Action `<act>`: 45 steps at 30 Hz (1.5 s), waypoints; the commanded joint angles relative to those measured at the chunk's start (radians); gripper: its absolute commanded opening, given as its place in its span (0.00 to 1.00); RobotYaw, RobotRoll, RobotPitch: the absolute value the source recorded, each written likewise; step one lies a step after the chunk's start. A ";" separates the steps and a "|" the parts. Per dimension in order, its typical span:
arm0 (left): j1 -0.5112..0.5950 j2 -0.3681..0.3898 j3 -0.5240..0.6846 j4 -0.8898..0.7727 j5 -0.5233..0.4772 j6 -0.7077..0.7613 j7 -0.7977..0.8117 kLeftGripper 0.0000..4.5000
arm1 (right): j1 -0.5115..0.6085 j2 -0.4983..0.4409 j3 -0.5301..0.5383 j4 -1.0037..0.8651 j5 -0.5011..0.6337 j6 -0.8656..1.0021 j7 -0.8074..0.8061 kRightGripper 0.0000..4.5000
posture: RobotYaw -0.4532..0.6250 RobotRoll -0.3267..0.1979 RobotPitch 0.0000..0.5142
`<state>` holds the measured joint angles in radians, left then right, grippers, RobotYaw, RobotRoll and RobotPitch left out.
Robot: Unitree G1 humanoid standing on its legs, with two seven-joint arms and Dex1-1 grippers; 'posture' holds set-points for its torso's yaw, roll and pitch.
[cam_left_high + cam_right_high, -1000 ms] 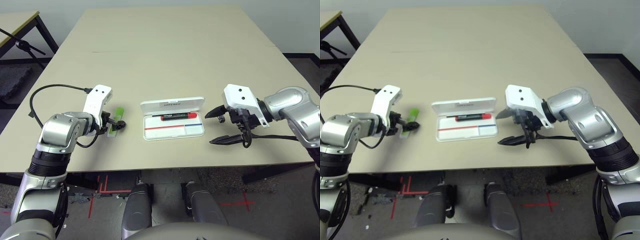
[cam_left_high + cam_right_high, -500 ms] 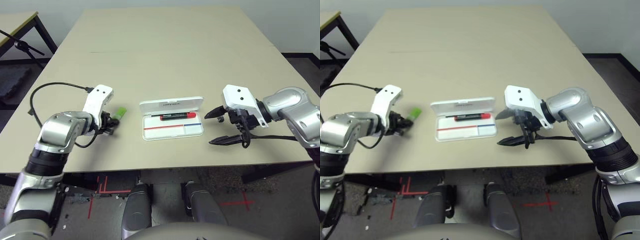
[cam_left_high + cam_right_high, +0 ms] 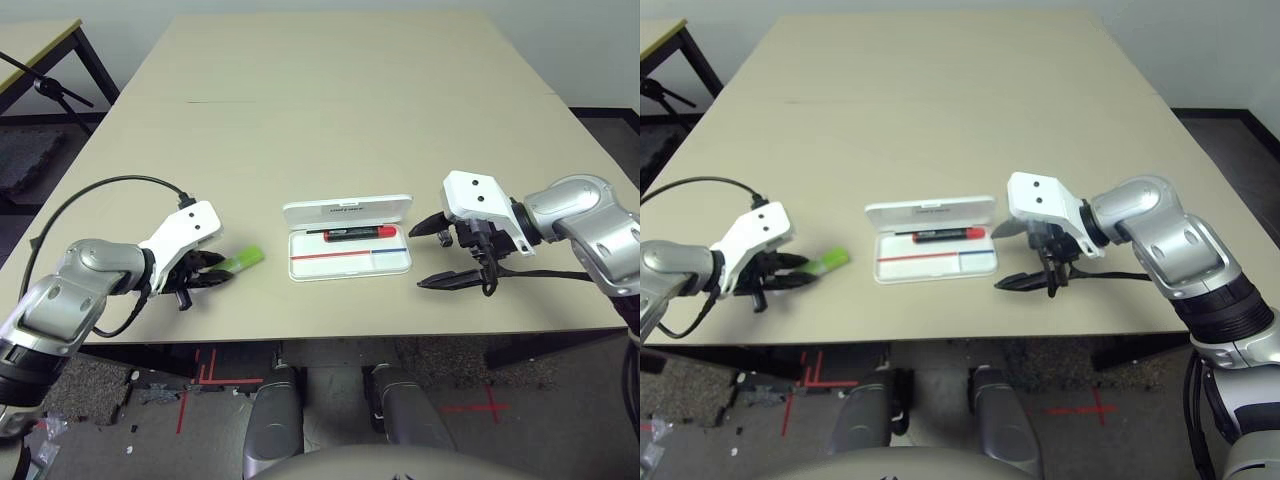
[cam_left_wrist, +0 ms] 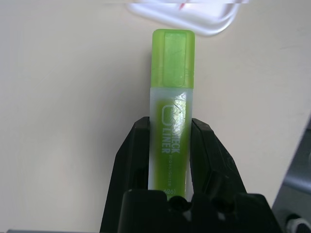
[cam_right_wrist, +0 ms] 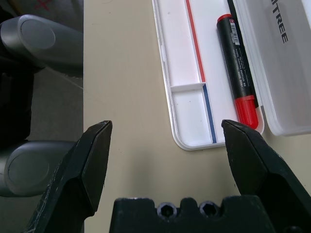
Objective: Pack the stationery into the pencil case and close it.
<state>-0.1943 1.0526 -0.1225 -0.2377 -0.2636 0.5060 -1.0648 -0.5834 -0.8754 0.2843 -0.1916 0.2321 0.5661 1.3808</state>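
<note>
The white pencil case [image 3: 300, 270] lies open on the surface [image 3: 350, 100], in front of the robot and between its two arms; its lid [image 3: 380, 208] stands raised and tilted along the far long side of the case, and dark lettering [image 5: 279, 22] is printed on it.

Inside the case, in the long compartment next to the lid, lies the marker [image 5: 238, 68]; its body is black, its cap is red, and this cap is directed to the right end of the case; a thin black stick [image 3: 315, 231] lies along it, on the lid side (what kind of object it is, I cannot tell); a stripe [image 5: 197, 43], red for the longer part and blue for the rest, runs along the case on the near side of the marker.

To the left of the case, and apart from it, is the left gripper [image 4: 170, 124]; its jaws are closed on the highlighter [image 4: 172, 141], one at each side of the pale, see-through body; the lime-green cap extends beyond the jaws and is directed towards the case.

Just beside the right end of the case is the right gripper [image 5: 167, 127]; its jaws stand wide apart, one nearer to the robot's body, the other nearer to the lid side.
</note>
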 commanded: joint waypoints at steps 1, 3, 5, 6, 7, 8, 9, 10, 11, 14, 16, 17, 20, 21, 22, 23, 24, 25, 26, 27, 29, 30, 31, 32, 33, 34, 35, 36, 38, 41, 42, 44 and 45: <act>-0.006 0.005 0.007 -0.045 -0.004 -0.027 -0.038 0.24 | -0.015 0.004 0.017 -0.001 -0.002 -0.001 0.003 1.00 | 0.40 0.62 0.23; -0.027 -0.001 -0.002 -0.067 -0.002 -0.024 -0.048 0.24 | -0.016 0.004 0.018 0.000 -0.004 -0.001 0.003 1.00 | 0.40 0.62 0.23; -0.052 -0.009 -0.014 -0.081 0.004 -0.014 -0.052 0.24 | -0.016 0.003 0.020 0.000 -0.004 0.000 0.002 1.00 | 0.40 0.62 0.23; -0.073 -0.015 -0.027 -0.088 0.011 -0.005 -0.052 0.24 | -0.017 0.004 0.021 0.001 -0.005 -0.001 0.002 1.00 | 0.40 0.62 0.23; -0.098 -0.023 -0.044 -0.098 0.019 0.011 -0.050 0.24 | -0.018 0.004 0.022 0.002 -0.006 -0.001 0.001 1.00 | 0.40 0.62 0.23; -0.123 -0.031 -0.062 -0.103 0.029 0.026 -0.048 0.24 | -0.020 0.005 0.024 0.005 -0.008 -0.002 0.001 1.00 | 0.40 0.62 0.23; -0.145 -0.039 -0.078 -0.107 0.037 0.045 -0.045 0.24 | -0.021 0.006 0.025 0.007 -0.008 -0.003 0.001 1.00 | 0.40 0.62 0.23; -0.172 -0.052 -0.097 -0.111 0.044 0.069 -0.041 0.24 | -0.023 0.007 0.027 0.009 -0.009 -0.004 0.000 1.00 | 0.40 0.62 0.23; -0.203 -0.066 -0.118 -0.117 0.050 0.096 -0.039 0.24 | -0.024 0.008 0.029 0.010 -0.011 -0.005 -0.001 1.00 | 0.40 0.62 0.23; -0.282 -0.112 -0.171 -0.130 0.064 0.168 -0.029 0.24 | -0.025 0.011 0.031 0.011 -0.013 -0.004 -0.005 1.00 | 0.40 0.62 0.23; -0.328 -0.147 -0.208 -0.136 0.079 0.215 -0.015 0.24 | -0.020 0.010 0.029 0.005 -0.013 -0.002 -0.008 1.00 | 0.40 0.62 0.23; -0.354 -0.167 -0.231 -0.136 0.091 0.244 -0.005 0.24 | -0.018 0.010 0.028 0.003 -0.013 -0.001 -0.009 1.00 | 0.39 0.62 0.23; -0.415 -0.223 -0.290 -0.136 0.112 0.325 0.021 0.24 | -0.012 0.009 0.026 0.000 -0.016 0.000 -0.013 1.00 | 0.39 0.62 0.23; -0.433 -0.241 -0.308 -0.135 0.117 0.344 0.026 0.24 | -0.010 0.008 0.026 0.000 -0.016 0.001 -0.014 1.00 | 0.38 0.62 0.23; -0.450 -0.257 -0.324 -0.132 0.123 0.361 0.033 0.24 | -0.009 0.008 0.026 -0.001 -0.017 0.001 -0.016 1.00 | 0.38 0.62 0.23; -0.465 -0.273 -0.341 -0.129 0.130 0.375 0.040 0.24 | -0.007 0.007 0.025 -0.002 -0.018 0.001 -0.019 1.00 | 0.38 0.62 0.23; -0.478 -0.285 -0.357 -0.127 0.137 0.387 0.044 0.24 | -0.005 0.006 0.025 -0.004 -0.018 0.002 -0.021 1.00 | 0.38 0.62 0.23; -0.491 -0.298 -0.374 -0.122 0.145 0.389 0.046 0.24 | -0.002 0.005 0.025 -0.006 -0.018 0.003 -0.023 1.00 | 0.38 0.62 0.23; -0.502 -0.311 -0.387 -0.117 0.150 0.394 0.051 0.24 | 0.000 0.004 0.025 -0.008 -0.017 0.004 -0.024 1.00 | 0.37 0.62 0.23; -0.511 -0.328 -0.398 -0.112 0.153 0.406 0.058 0.24 | 0.001 0.003 0.024 -0.009 -0.017 0.004 -0.025 1.00 | 0.37 0.62 0.23; -0.520 -0.346 -0.418 -0.108 0.158 0.418 0.059 0.24 | 0.003 0.003 0.023 -0.010 -0.017 0.006 -0.027 1.00 | 0.37 0.62 0.23; -0.522 -0.350 -0.428 -0.105 0.161 0.417 0.058 0.24 | 0.003 0.002 0.023 -0.010 -0.017 0.006 -0.028 1.00 | 0.37 0.62 0.23; -0.522 -0.353 -0.435 -0.102 0.164 0.417 0.058 0.24 | 0.004 0.001 0.022 -0.010 -0.017 0.006 -0.029 1.00 | 0.37 0.62 0.23; -0.521 -0.357 -0.443 -0.097 0.167 0.415 0.059 0.24 | 0.006 0.000 0.022 -0.010 -0.018 0.005 -0.031 1.00 | 0.37 0.62 0.23; -0.521 -0.360 -0.451 -0.093 0.170 0.414 0.061 0.24 | 0.008 -0.001 0.022 -0.010 -0.020 0.003 -0.032 1.00 | 0.37 0.62 0.23; -0.522 -0.365 -0.460 -0.088 0.172 0.411 0.060 0.24 | 0.009 -0.002 0.023 -0.009 -0.021 0.002 -0.034 1.00 | 0.36 0.62 0.23; -0.522 -0.369 -0.467 -0.084 0.173 0.409 0.059 0.24 | 0.010 -0.003 0.023 -0.009 -0.022 0.001 -0.035 1.00 | 0.36 0.62 0.23; -0.524 -0.372 -0.479 -0.080 0.179 0.401 0.056 0.24 | 0.011 -0.003 0.023 -0.009 -0.023 0.000 -0.036 1.00 | 0.36 0.62 0.23; -0.528 -0.376 -0.501 -0.068 0.196 0.384 0.055 0.24 | 0.013 -0.003 0.024 -0.008 -0.026 -0.002 -0.036 1.00 | 0.36 0.62 0.23; -0.534 -0.388 -0.514 -0.044 0.207 0.369 0.053 0.24 | 0.014 -0.003 0.024 -0.007 -0.029 -0.003 -0.037 1.00 | 0.36 0.62 0.23; -0.537 -0.392 -0.517 -0.034 0.211 0.363 0.051 0.24 | 0.014 -0.002 0.024 -0.006 -0.030 -0.003 -0.037 1.00 | 0.36 0.62 0.23; -0.542 -0.398 -0.521 -0.016 0.219 0.351 0.050 0.24 | 0.015 -0.002 0.024 -0.006 -0.031 -0.004 -0.038 1.00 | 0.36 0.62 0.23; -0.543 -0.401 -0.522 -0.008 0.222 0.347 0.050 0.24 | 0.015 -0.002 0.024 -0.006 -0.032 -0.004 -0.038 1.00 | 0.35 0.62 0.22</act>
<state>-0.7306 0.6543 -0.6214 -0.2590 -0.0609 0.8663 -1.0081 -0.5768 -0.8699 0.3034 -0.1916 0.2027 0.5668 1.3436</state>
